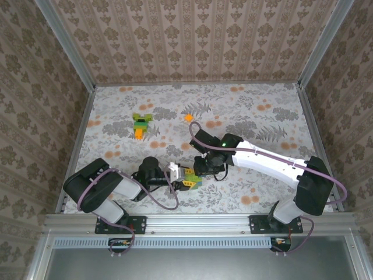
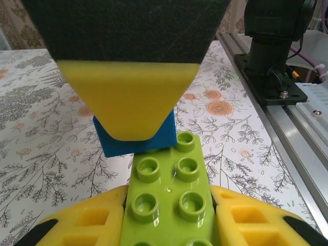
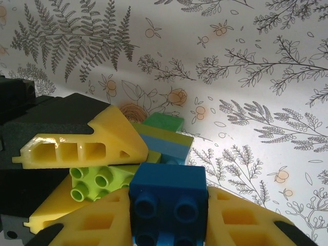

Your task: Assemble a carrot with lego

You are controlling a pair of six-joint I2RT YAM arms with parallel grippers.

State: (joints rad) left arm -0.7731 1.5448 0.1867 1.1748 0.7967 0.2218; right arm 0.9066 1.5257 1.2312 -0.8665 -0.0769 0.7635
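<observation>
A lime green lego brick (image 2: 169,197) sits studs-up between the yellow fingers of my left gripper (image 2: 169,210), which is shut on it. At its far end a dark blue brick (image 2: 134,142) touches it, held from above by my right gripper (image 3: 169,212), shut on that blue brick (image 3: 169,195). Both grippers meet low over the near table, the left gripper (image 1: 176,174) beside the right gripper (image 1: 201,168). The lime brick (image 3: 96,180) lies left of the blue one. The carrot (image 1: 140,124), green crossbar with orange tip, lies at the far left.
A small stack of dark green, lime and light blue bricks (image 3: 166,137) is joined to the lime brick. A loose orange brick (image 1: 189,118) lies mid-table at the back. The right arm's base (image 2: 274,56) and the aluminium rail (image 2: 307,128) stand close on the right.
</observation>
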